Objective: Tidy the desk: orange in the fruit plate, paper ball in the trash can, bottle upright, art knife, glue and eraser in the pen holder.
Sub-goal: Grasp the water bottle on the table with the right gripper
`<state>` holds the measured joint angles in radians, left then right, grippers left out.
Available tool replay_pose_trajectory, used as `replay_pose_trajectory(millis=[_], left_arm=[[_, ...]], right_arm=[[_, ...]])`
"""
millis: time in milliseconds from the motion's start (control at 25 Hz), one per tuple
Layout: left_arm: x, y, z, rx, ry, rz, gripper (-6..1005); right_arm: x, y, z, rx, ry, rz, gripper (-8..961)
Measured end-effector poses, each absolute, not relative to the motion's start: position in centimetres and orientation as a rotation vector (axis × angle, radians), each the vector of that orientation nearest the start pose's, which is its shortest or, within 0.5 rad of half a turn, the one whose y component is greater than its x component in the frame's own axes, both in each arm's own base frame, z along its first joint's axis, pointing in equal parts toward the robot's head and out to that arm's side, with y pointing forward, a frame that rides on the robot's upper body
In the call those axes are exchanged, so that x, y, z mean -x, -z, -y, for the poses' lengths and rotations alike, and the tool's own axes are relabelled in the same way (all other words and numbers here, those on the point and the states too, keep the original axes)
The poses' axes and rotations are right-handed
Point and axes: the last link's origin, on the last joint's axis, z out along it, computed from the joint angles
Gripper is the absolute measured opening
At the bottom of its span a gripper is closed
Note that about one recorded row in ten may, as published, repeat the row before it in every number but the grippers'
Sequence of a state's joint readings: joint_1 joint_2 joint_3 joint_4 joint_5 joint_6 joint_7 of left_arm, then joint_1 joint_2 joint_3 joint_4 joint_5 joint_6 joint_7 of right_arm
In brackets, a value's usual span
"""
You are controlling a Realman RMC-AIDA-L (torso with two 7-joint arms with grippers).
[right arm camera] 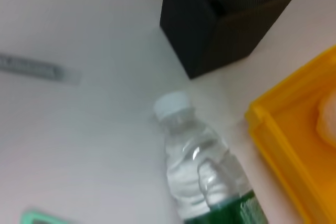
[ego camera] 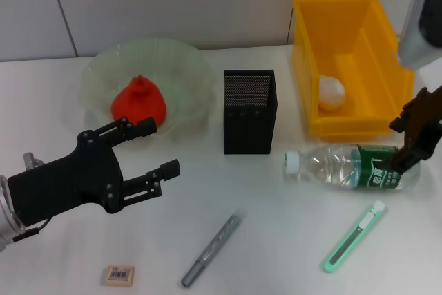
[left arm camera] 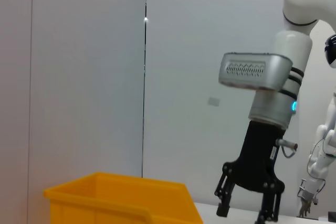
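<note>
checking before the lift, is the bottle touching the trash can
Apart. Head view shows a strip of white table between the lying bottle and the trash can.

Open lane between pen holder and trash can; bottle blocks near end.

Red-orange orange in a pale green translucent fruit plate. The trash can is bright yellow, the pen holder black mesh. The clear bottle has a green label and white cap. Mint-green art knife, grey glue, tan eraser with barcode label, white counter.
</note>
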<state>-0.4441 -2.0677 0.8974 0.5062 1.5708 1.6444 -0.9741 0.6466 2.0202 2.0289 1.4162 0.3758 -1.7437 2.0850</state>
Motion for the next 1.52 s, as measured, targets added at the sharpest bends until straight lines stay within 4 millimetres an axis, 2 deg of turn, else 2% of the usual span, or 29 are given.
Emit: replay_pose_trajectory(millis=[240,840,1520], left_arm=[[25.0,1.0,-29.9,2.595,1.067,0.233,775],[25.1,1.0,-29.8,2.585,1.071,0.241,775],[24.9,1.1,-29.9,2.583,1.079,0.238,774]], right_arm=[[-20.8,-7.2,-36.5,2.594,0.836,-0.474,775],[-21.0,-5.6,-36.8,2.632,0.856,-0.349,776],[-22.9,-4.0,-37.8,2.641,0.867,-0.305,777]])
